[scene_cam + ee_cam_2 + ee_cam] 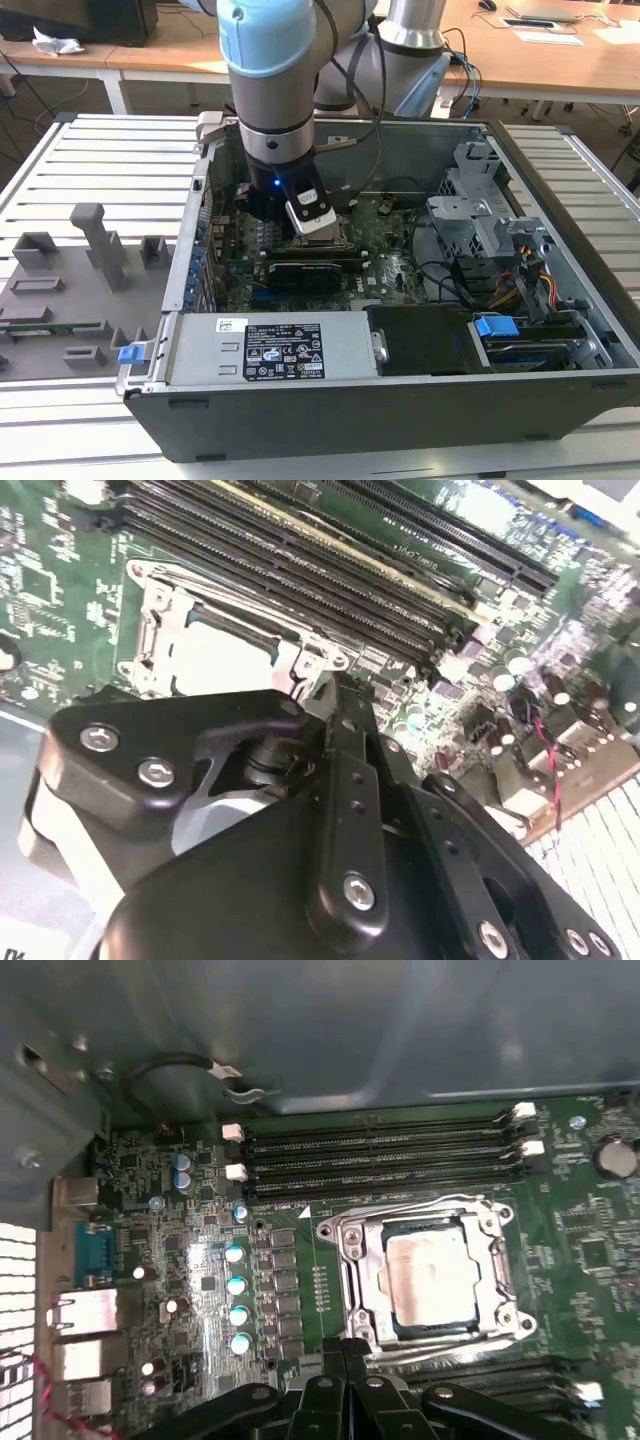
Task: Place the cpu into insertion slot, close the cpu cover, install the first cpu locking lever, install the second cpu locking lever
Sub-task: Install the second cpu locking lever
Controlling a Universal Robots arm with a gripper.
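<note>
Cpu (428,1278) sits in slot (372,1312), cover (497,1222) down around it. Gripper (345,1352) fingers pressed together, holding nothing, tips at the socket's edge, just beside cover frame.

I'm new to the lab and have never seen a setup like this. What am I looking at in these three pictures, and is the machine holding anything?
It is a robot arm working inside an opened computer case that lies on a slatted table. The exterior view is taken by a camera off the arm. Both wrist views come from cameras riding on the arm, looking down at the green motherboard.

In the first wrist view, the cpu sits in the insertion slot, with the cpu cover lying closed around it. The black gripper has its fingers together beside the socket, and I see nothing between them. A grey tray of holders lies at the exterior view's left.
</note>
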